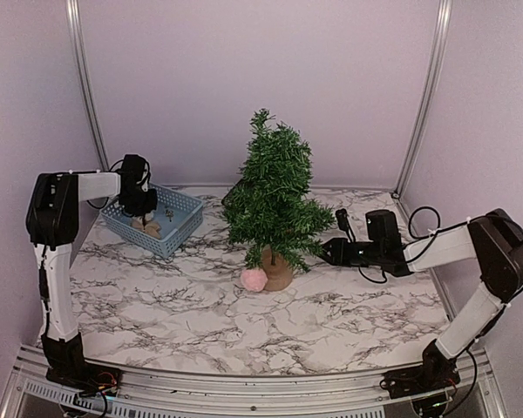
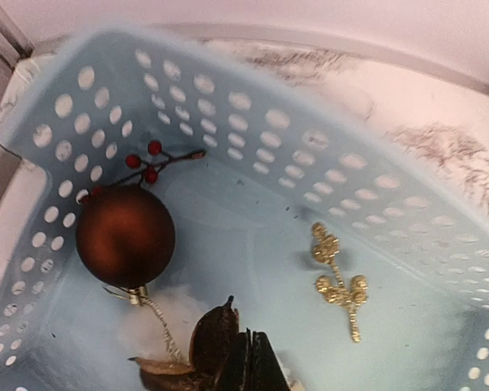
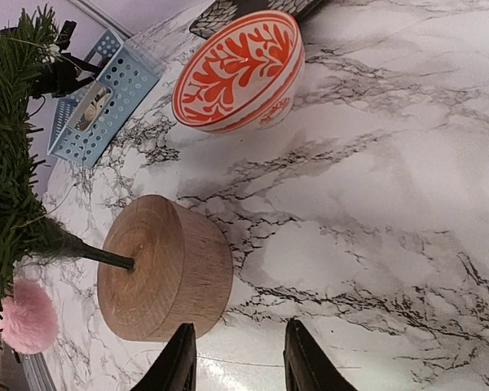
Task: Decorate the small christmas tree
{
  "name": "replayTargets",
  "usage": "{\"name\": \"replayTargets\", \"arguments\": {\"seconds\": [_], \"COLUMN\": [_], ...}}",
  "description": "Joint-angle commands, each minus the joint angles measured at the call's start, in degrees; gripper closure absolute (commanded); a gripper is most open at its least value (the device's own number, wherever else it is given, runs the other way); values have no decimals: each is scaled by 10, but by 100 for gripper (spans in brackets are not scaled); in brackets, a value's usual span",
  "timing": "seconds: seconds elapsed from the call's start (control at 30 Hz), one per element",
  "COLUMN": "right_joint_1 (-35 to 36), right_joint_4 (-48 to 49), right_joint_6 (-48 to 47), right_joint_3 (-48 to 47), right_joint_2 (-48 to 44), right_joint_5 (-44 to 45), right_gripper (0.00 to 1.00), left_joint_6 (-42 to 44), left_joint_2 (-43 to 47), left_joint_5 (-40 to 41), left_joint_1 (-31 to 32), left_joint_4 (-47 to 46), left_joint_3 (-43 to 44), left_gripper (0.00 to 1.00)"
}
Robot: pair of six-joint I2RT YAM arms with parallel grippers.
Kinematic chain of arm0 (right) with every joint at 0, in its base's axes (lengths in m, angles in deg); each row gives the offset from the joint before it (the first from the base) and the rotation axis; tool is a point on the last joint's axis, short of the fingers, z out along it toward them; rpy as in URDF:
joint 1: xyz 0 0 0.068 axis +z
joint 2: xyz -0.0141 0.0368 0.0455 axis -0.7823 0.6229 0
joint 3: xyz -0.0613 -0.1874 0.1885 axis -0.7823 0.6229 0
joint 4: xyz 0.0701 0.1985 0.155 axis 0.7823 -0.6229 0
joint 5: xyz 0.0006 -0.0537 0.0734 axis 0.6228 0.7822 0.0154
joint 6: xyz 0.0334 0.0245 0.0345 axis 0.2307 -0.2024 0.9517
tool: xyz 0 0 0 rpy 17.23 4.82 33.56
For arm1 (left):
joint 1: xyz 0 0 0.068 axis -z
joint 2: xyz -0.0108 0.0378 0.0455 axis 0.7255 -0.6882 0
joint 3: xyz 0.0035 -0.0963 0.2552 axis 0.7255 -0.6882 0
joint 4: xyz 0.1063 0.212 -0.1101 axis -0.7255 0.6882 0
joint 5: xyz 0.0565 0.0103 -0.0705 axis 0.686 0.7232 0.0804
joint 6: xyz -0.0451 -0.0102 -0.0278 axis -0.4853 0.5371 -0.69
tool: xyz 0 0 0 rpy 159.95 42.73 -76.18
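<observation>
Midway across the desk [image 1: 331, 322] we see the small christmas tree [image 1: 270, 196] standing on its wooden stump [image 3: 167, 261]. Our right gripper [image 3: 236, 346] is spread just beside that stump; our left gripper [image 2: 246, 362], pressed together, sits low in the blue basket [image 2: 350, 195] near a brown bauble [image 2: 125, 236].

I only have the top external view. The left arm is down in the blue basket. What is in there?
Observer: The left wrist view shows a dark red ball ornament, a red berry sprig and a gold sprig in the basket.
Operator: Are the left fingers holding anything?
Observer: They are shut beside a brown pod-like piece; I cannot confirm a grip on it.
Operator: Is anything hidden behind the small christmas tree?
Observer: Yes. The right wrist view shows an orange-and-white patterned bowl beyond the stump base.
</observation>
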Motion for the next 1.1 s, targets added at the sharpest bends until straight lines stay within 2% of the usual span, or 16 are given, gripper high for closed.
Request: {"name": "replayTargets", "arguments": {"seconds": [0.0,0.3,0.53,0.87,1.07], "right_joint_1": [-5,-5,-4,-5,2], "right_joint_4": [-6,-16,-32,-65,-118], "right_joint_6": [-5,-10,-40,-102,-160], "right_joint_3": [-11,-1,13,57,59], "right_joint_2": [-30,-72,-136,-298,-390], "right_joint_5": [-3,-3,-17,-25,-40], "right_gripper": [64,64,63,48,36], "left_joint_6": [-3,-29,-39,-32,-16], "left_joint_2": [87,188,304,471,552], "left_joint_5": [4,-31,-79,-174,-255], "left_joint_1": [3,6,26,98,163], "left_joint_4": [-26,-64,-80,-52,-15], "left_joint_3": [-12,-77,-150,-243,-263], "left_gripper": [100,100,100,100,100]}}
